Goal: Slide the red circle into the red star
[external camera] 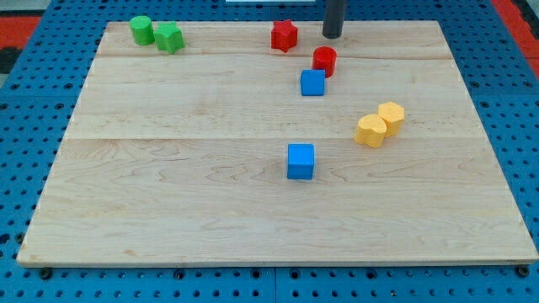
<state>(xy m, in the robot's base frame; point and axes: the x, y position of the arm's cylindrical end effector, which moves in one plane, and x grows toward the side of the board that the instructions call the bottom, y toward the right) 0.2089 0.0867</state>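
Note:
The red circle (325,61) stands near the view's top, just right of centre. The red star (285,35) lies up and to its left, apart from it by a small gap. My tip (333,36) is at the view's top, just above the red circle and slightly to its right, not touching it, and right of the red star. A blue cube (312,82) sits right below the red circle, touching or nearly touching it.
A second blue cube (301,161) lies near the board's middle. Two yellow blocks (379,124) sit together at the view's right. A green circle (141,30) and a green star-like block (168,38) sit at the top left. The wooden board (168,210) rests on blue pegboard.

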